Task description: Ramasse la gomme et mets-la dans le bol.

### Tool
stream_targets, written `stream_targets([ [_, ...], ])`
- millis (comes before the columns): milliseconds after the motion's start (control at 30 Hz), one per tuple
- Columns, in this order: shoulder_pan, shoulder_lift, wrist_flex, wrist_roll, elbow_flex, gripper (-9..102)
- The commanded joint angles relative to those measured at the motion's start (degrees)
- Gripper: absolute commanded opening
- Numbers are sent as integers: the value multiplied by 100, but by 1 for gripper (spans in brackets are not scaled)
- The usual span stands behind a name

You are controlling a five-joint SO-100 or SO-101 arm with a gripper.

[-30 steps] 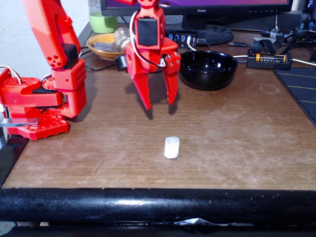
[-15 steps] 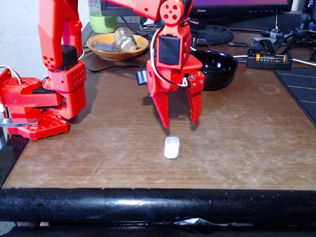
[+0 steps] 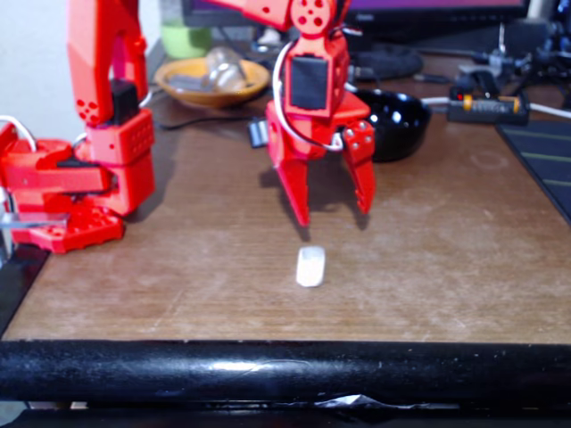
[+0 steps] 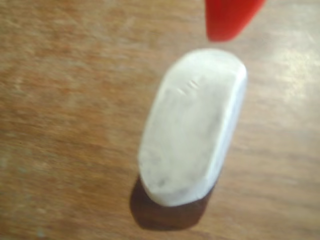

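Step in hand: the approach; nothing is picked up yet, as I read it.
Gripper: the red gripper [image 3: 335,216] hangs above the table [image 3: 464,259], fingers pointing down and spread apart, empty.
Eraser: the white eraser [image 3: 310,267] lies flat on the wood towards the table's front edge, near the middle of its width, just in front of the fingertips and not touching them. In the wrist view the eraser [image 4: 192,127] lies long-ways beneath the camera, with one red fingertip [image 4: 231,17] blurred at its far end.
Bowl: the black bowl [image 3: 403,125] stands towards the back of the table, behind the gripper, well apart from the eraser.
Other things: an orange dish [image 3: 214,85] with a glass jar sits at the back left.
Next move: probably come forward a touch, lower so the fingers straddle the eraser's narrow sides, then close.
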Motion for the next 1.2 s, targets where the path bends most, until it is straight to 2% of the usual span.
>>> stream_targets([
  [0, 176, 193, 132, -149, -334, 26],
  [500, 457, 888, -624, -343, 1160, 26],
  [767, 369, 905, -580, -246, 1072, 26],
  [1167, 387, 475, -976, -202, 1266, 26],
])
